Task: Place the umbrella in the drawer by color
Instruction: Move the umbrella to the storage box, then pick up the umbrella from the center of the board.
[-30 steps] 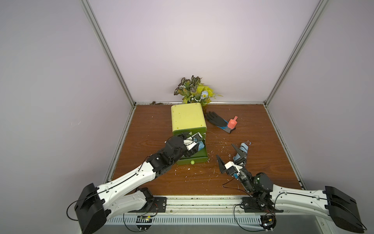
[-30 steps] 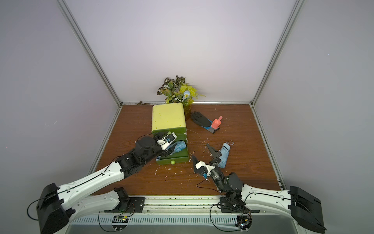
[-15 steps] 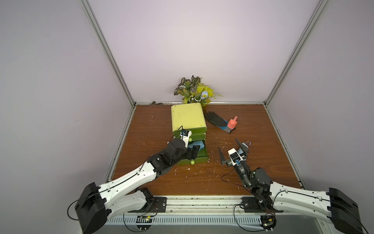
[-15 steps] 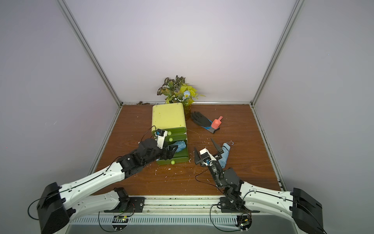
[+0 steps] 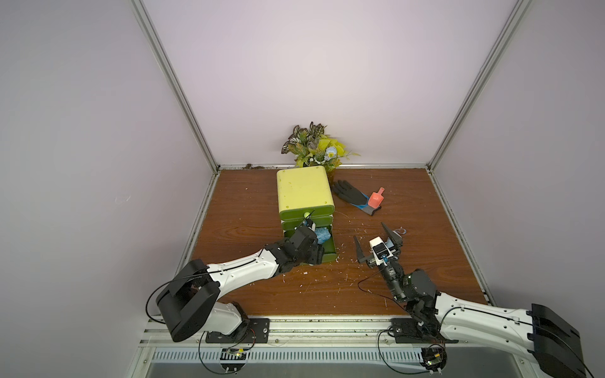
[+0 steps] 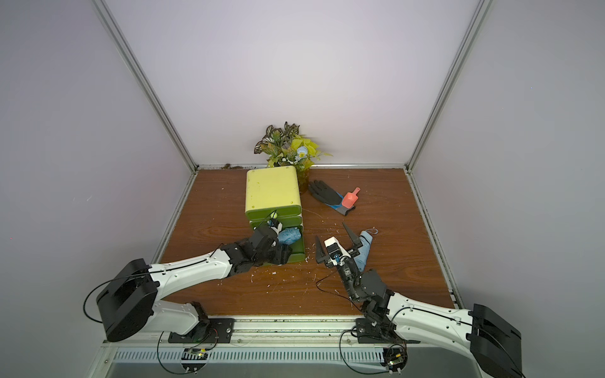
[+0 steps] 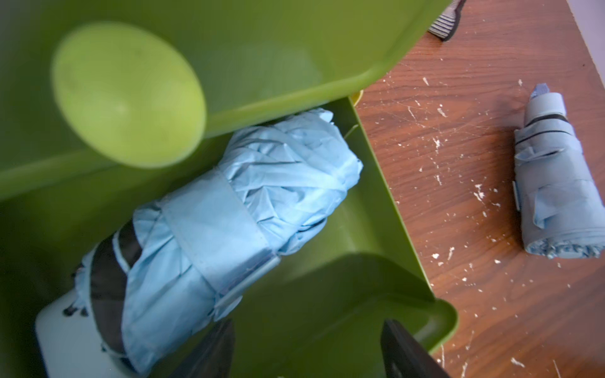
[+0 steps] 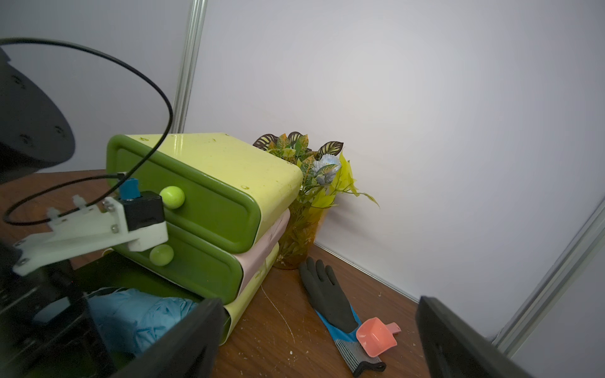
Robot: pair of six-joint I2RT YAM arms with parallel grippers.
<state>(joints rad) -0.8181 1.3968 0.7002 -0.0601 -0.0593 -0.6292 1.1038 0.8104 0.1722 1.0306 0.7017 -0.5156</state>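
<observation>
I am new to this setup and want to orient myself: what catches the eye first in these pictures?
A light blue folded umbrella lies in the open bottom drawer of the green chest. A second blue umbrella lies on the table beside it, near the wide-open right gripper.

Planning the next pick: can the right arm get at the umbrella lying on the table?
Probably yes. The umbrella lies uncovered on the table close beside the right gripper, whose jaws stand wide open and empty. The left arm is off at the drawer, so nothing seems to block it.
</observation>
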